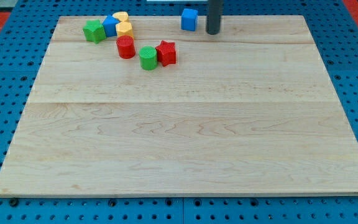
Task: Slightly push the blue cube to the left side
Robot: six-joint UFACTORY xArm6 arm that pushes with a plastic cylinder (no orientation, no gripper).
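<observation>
Blue cube (189, 19) at tabletop (185, 143) top edge, right of centre | my tip (212, 31) just beside it on the view's right, apart | no pincer, bare rod | leftward push lined up

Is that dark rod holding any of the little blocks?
Nothing is held. My tip stands free, just to the view's right of the blue cube, not touching it.

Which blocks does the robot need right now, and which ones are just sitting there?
Needed:
blue cube near the view's top
my tip, just to its right

Just sitting there, upper left:
green block
blue block
two yellow blocks
red cylinder
green cylinder
red block
</observation>
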